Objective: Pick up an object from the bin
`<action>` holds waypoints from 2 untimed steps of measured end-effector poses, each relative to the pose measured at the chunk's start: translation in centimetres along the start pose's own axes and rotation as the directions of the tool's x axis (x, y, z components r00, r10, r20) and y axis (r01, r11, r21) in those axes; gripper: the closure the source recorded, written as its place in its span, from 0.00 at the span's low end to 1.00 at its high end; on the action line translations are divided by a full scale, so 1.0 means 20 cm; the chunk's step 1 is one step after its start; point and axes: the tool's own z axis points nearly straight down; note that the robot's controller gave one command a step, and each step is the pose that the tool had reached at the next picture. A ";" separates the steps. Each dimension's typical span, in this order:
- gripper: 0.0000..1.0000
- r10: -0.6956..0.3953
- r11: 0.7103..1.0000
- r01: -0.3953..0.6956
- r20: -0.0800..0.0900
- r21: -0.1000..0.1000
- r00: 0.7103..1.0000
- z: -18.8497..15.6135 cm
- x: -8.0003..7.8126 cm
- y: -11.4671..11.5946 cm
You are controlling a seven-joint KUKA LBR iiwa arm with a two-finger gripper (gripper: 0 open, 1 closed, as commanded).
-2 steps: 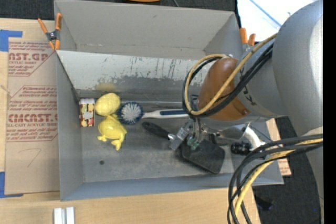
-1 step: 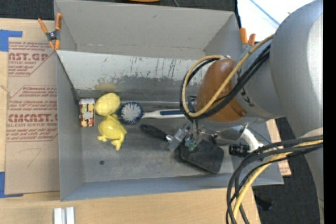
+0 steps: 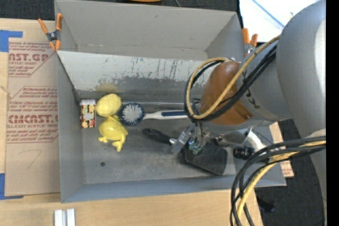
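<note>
Counting two yellow toys — one brush

— Where does the camera sit?
— There is 1 view. It looks down on the grey bin from above and is tilted, so the wall beyond the pincer shows a broader inner face than the wall on the near side.
— How near is it?
— Far enough to take in all 4 walls. The arm, to the right of the pincer, stands nearer the lens and looks large.
</note>
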 end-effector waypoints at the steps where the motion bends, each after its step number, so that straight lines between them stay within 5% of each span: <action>1: 1.00 -0.066 0.998 0.066 0.000 0.000 0.998 0.03 0.00 -0.02; 2: 1.00 -0.156 0.988 0.157 -0.012 0.009 0.988 -0.07 0.01 0.00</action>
